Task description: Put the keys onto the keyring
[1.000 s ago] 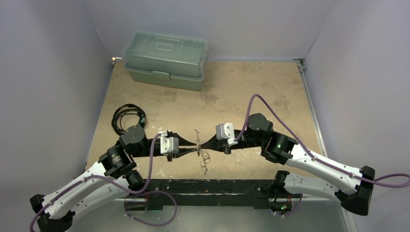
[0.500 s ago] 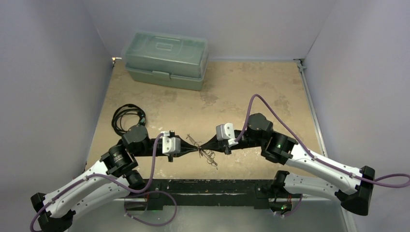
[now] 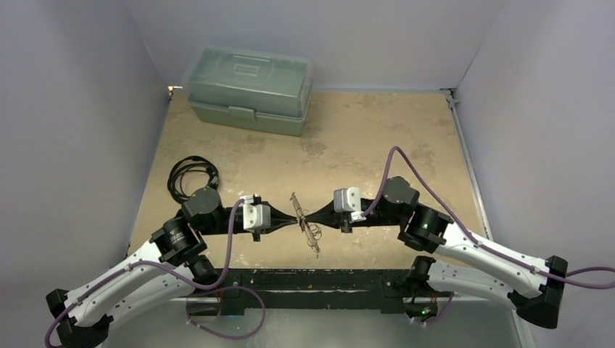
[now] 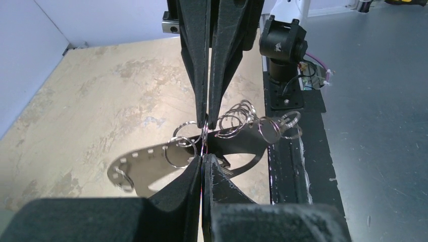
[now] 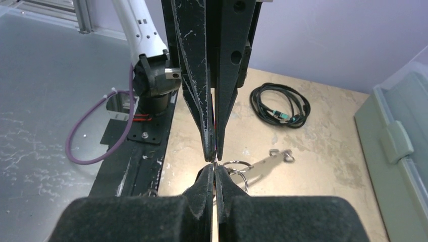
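Note:
The keyring [image 3: 312,235] is a thin silvery loop held off the table between my two grippers, which meet tip to tip. My left gripper [image 3: 297,220] is shut on it from the left and my right gripper [image 3: 312,220] is shut on it from the right. In the left wrist view my left gripper [image 4: 204,157] pinches a thin ring, with the keyring's flat holed arm [image 4: 146,162] and a cluster of small rings [image 4: 242,117] behind. In the right wrist view my right gripper [image 5: 214,169] pinches the same spot beside the keyring [image 5: 267,161]. I cannot pick out any keys.
A green lidded plastic box [image 3: 250,88] stands at the back left. A black coiled cable [image 3: 190,174] lies on the table behind the left arm. The black base rail [image 3: 312,279] runs along the near edge. Grey walls close three sides.
The right arm has shifted right and straightened, its tip staying on the keyring. The keyring has swung, its lower end still pointing near-right. The left gripper has barely moved.

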`<move>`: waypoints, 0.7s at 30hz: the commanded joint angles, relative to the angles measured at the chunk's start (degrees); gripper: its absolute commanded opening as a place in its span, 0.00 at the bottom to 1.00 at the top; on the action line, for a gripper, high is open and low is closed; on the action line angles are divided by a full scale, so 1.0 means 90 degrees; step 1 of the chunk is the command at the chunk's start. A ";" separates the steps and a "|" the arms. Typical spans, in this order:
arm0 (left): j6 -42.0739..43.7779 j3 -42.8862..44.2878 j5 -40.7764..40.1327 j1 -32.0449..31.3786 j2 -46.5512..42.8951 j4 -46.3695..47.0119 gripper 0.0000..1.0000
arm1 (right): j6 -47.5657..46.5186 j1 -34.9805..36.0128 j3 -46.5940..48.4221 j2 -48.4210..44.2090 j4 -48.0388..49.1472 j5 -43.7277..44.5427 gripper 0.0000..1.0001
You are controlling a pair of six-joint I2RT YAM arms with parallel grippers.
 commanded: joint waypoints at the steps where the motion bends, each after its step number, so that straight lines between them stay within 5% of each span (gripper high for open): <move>1: 0.0010 0.0084 -0.0165 -0.0007 0.0002 0.0030 0.00 | 0.0122 0.0006 -0.0030 -0.0353 0.0643 0.0301 0.00; 11: -0.0017 0.0103 -0.0236 -0.0007 0.0154 -0.0011 0.00 | 0.0151 0.0006 -0.0077 -0.0414 0.0716 0.0263 0.00; 16: -0.0046 0.0130 -0.0093 -0.0014 0.0116 0.0010 0.26 | 0.0151 0.0011 -0.0036 -0.0294 0.0658 0.0121 0.00; 21: -0.0037 0.0068 -0.0076 -0.0013 -0.0155 0.0111 0.33 | 0.0142 0.0009 0.0014 -0.0140 0.0584 -0.0044 0.00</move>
